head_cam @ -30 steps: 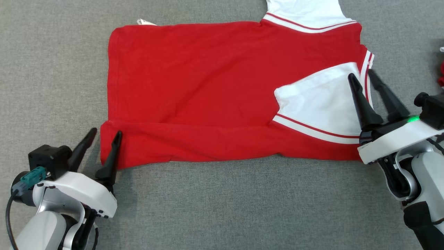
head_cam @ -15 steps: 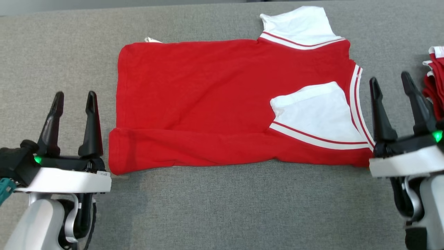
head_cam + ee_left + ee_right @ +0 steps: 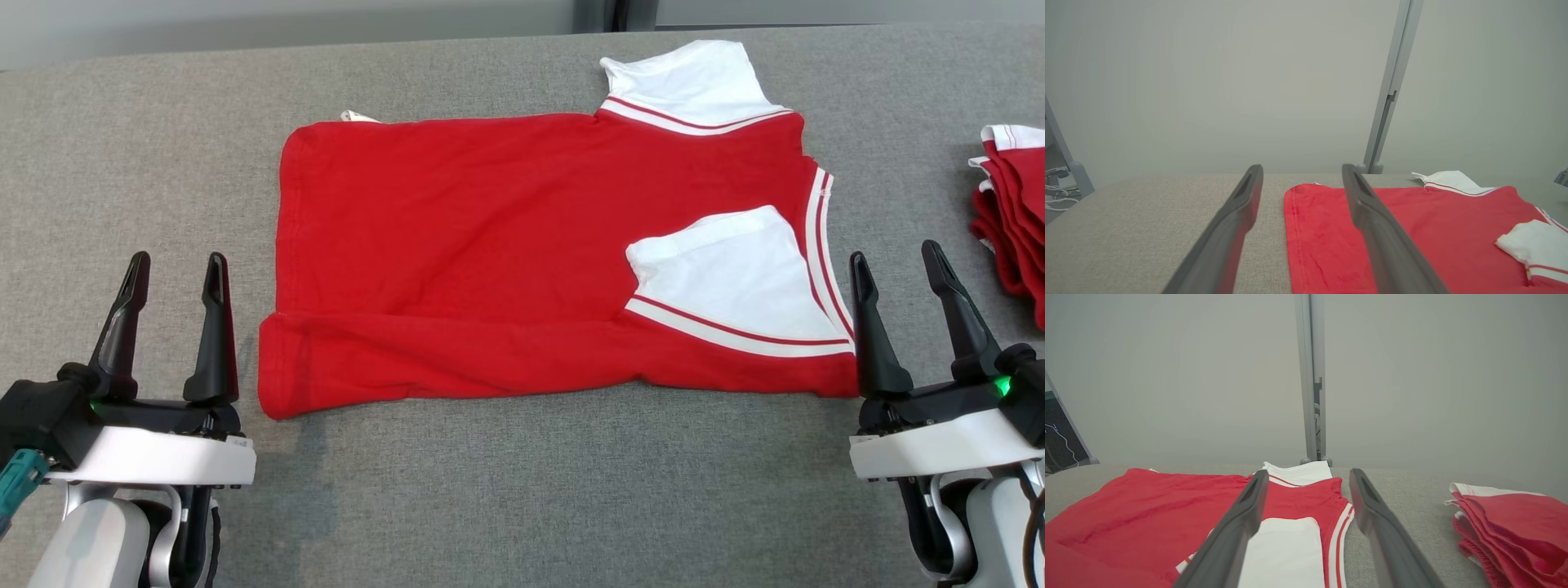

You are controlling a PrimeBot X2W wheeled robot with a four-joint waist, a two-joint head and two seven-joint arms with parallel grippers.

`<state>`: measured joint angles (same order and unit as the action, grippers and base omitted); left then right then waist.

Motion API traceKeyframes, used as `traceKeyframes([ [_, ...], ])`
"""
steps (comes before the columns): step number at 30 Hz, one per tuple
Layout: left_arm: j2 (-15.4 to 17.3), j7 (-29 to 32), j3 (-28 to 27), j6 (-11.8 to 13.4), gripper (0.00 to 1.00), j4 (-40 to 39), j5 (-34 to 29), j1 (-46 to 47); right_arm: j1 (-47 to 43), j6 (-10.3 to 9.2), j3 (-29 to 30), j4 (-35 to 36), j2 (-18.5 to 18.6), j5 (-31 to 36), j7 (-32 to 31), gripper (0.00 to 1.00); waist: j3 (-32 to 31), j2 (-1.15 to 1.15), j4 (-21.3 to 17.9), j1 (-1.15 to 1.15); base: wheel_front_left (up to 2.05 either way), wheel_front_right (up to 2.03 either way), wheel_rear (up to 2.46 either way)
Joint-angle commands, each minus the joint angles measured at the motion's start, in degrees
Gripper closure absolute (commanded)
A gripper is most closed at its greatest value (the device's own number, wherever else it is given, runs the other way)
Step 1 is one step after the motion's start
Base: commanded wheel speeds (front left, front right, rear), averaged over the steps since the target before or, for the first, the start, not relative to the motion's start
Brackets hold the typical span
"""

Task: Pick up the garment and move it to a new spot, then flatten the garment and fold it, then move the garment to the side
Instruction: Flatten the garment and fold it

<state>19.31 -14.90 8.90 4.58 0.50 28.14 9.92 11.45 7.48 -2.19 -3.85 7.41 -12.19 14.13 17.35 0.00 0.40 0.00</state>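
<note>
Two pincers hang released and empty above the grey surface [image 3: 522, 490] in the head view. The garment [image 3: 490, 245] lies flat between them and ahead of their tips. Its near-left corner is just inboard of the left pincer [image 3: 178, 260] and its near-right corner just inboard of the right pincer [image 3: 894, 253], and neither is touching cloth. Its near long edge is already turned in, with one white sleeve [image 3: 727, 269] lying on the red body, and the fold in hand is probably at this same edge, while the other sleeve [image 3: 686, 82] juts out beyond both pincers. In the left wrist view, the left pincer [image 3: 1302, 168] has its jaws spread wide, and the garment's [image 3: 1412, 228] hem runs just inside its right finger. That arm should reach to its right for the near corner. In the right wrist view, the right pincer [image 3: 1309, 473] is likewise agape, with the garment [image 3: 1147, 506] under and left of it. The stack of folded garments [image 3: 1515, 522] lies near on its outer side and should be kept clear of. Both pincers should pinch matching ends, lift low and move forward together for a straight crease.
</note>
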Motion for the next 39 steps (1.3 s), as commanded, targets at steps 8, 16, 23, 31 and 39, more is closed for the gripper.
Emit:
traceKeyframes([
  [8,0.79,0.03,0.50,-0.79,0.00,1.85,-0.97,1.11,0.48,0.04,0.22,-0.28,0.31,-0.36,-0.52,0.00,-0.37,0.00,0.27,0.00,0.00,0.00,0.00],
  [16,-0.72,1.50,2.68,-2.10,0.00,7.29,0.93,-1.38,-2.69,0.04,2.42,-7.02,-0.60,-1.95,-1.31,0.00,0.80,0.00,0.22,0.00,0.00,0.00,0.00],
  [23,-2.44,2.10,3.55,-4.74,0.00,14.93,4.03,-0.64,-1.64,0.04,2.06,-13.57,-1.35,-3.56,-0.38,0.00,2.84,0.00,-0.49,0.00,0.00,0.00,0.00],
  [31,-3.59,4.92,4.27,-7.17,0.00,21.35,7.33,1.09,0.38,0.03,-0.21,-19.45,-1.49,-6.11,0.04,0.00,3.59,0.00,-0.41,0.00,0.00,0.00,0.00],
  [39,-3.48,10.07,6.28,-8.82,1.00,23.77,9.07,2.40,2.06,0.01,-3.22,-23.18,-0.66,-9.24,-0.49,1.00,3.40,0.00,-0.60,0.00,0.00,0.00,0.00],
])
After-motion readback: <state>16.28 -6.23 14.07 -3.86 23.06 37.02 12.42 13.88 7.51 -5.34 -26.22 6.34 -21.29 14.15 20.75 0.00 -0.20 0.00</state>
